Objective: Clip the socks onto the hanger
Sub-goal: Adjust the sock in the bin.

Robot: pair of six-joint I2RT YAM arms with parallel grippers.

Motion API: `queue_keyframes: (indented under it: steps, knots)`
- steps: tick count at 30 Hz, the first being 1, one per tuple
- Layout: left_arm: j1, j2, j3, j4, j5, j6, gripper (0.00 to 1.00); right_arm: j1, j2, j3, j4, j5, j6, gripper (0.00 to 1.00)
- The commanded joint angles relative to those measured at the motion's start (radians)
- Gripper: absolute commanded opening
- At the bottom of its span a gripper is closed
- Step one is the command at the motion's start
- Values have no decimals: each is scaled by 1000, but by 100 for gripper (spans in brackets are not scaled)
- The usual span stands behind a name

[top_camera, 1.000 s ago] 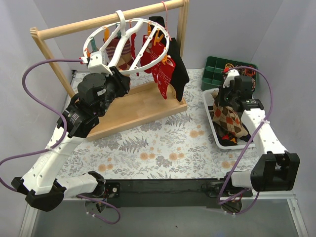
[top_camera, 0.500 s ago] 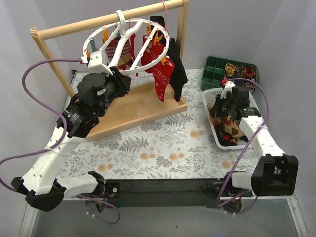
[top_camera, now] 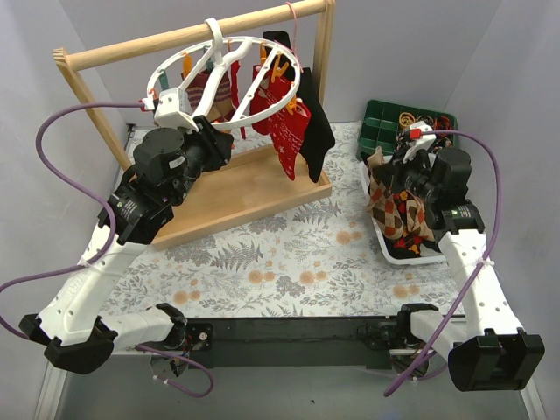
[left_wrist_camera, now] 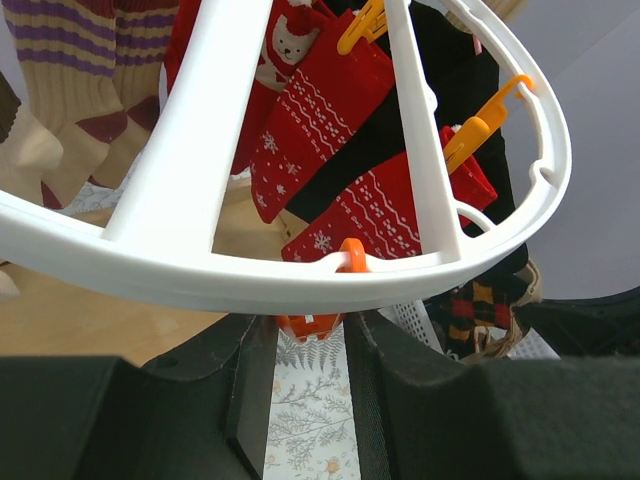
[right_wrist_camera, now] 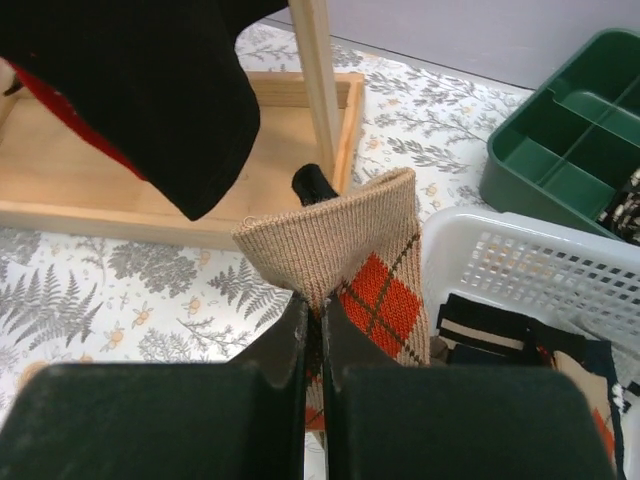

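As the argyle sock (right_wrist_camera: 385, 300) is pinched at cuff by right gripper (right_wrist_camera: 312, 305) — judged soft, v. light, floppy — hold of left gripper (left_wrist_camera: 308, 345) can't be told.

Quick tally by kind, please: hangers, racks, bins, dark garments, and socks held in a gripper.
Hangers: 2, a round white hanger and a pink wire hanger
Wooden rack: 1
Bins: 2, a white basket and a green tray
Black garment: 1
Socks held: 1, an argyle sock in the right gripper
Total: 7
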Motion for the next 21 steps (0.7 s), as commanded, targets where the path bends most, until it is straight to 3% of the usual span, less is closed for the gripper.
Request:
queue_keyframes:
  steps: [1, 6, 9, 19, 21]
  knots:
    - [3, 4, 26, -38, 23, -1, 0, -3, 11, 59, -25, 163, -26, 1]
    - [3, -2, 25, -39, 20, 3, 0, -20, 24, 154, -100, 473, -60, 1]
    - [3, -1, 22, -36, 27, 3, 0, -20, 53, 166, -163, 565, -57, 1]
    - [3, -2, 17, -36, 32, 6, 0, -20, 175, -41, -285, 518, 173, 1]
    - [3, -5, 15, -36, 27, 5, 0, -20, 179, -73, -285, 511, 190, 6]
